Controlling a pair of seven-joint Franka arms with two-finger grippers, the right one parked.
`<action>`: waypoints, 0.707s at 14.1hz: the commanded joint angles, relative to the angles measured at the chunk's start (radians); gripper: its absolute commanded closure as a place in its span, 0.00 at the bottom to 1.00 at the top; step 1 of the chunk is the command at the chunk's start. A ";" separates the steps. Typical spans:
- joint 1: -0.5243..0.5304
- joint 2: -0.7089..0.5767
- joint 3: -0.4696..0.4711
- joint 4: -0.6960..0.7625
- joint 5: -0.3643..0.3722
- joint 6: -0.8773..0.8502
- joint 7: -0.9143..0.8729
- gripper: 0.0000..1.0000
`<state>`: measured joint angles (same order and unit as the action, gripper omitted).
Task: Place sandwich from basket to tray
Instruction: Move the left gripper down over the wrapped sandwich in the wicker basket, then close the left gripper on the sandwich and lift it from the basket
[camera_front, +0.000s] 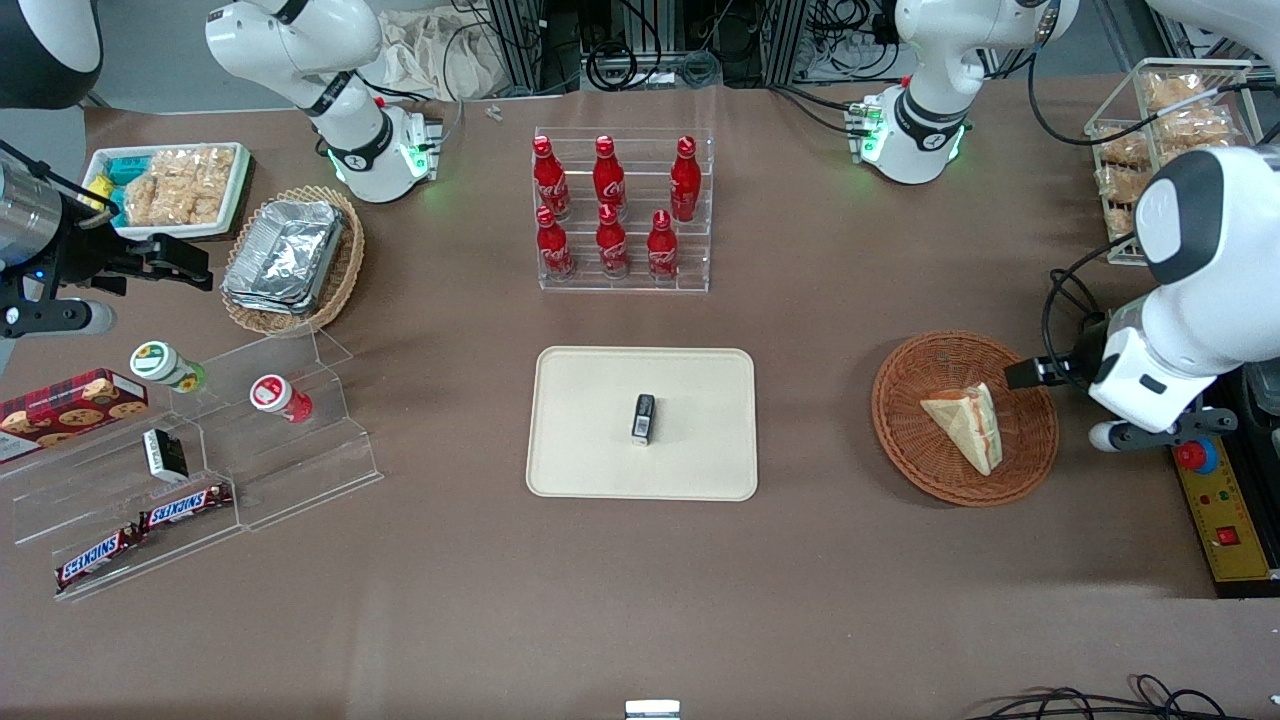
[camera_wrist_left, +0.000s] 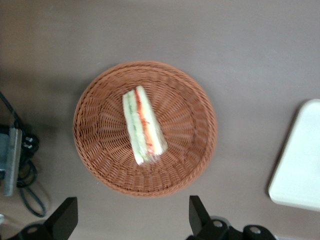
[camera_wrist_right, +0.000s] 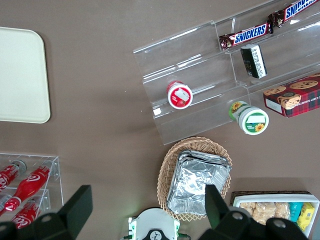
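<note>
While the wedge sandwich (camera_wrist_left: 143, 128) lies on its side in the round wicker basket (camera_wrist_left: 95, 150), I hold the pincer (camera_wrist_left: 132, 217) spread wide above the basket's edge, gripping nothing. I'd centre it over the wedge, straddle the flat bread faces, close gently, then carry it to the beige tray (camera_front: 590, 450).

Just a big table (camera_front: 640, 600) covered in plain brown cloth, lit pretty evenly from overhead with soft shadows. Along its far edge there's a metal frame (camera_front: 560, 40) with a mess of black cables (camera_front: 640, 60) hanging around, and some grey floor (camera_front: 150, 50) showing past the corner.
</note>
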<state>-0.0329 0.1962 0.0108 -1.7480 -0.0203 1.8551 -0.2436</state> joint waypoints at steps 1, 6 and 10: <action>0.005 -0.024 0.000 -0.134 0.000 0.146 -0.155 0.00; -0.001 0.017 -0.002 -0.335 0.017 0.475 -0.432 0.00; -0.007 0.066 -0.003 -0.340 0.106 0.490 -0.536 0.00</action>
<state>-0.0325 0.2534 0.0071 -2.0802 0.0384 2.3260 -0.7213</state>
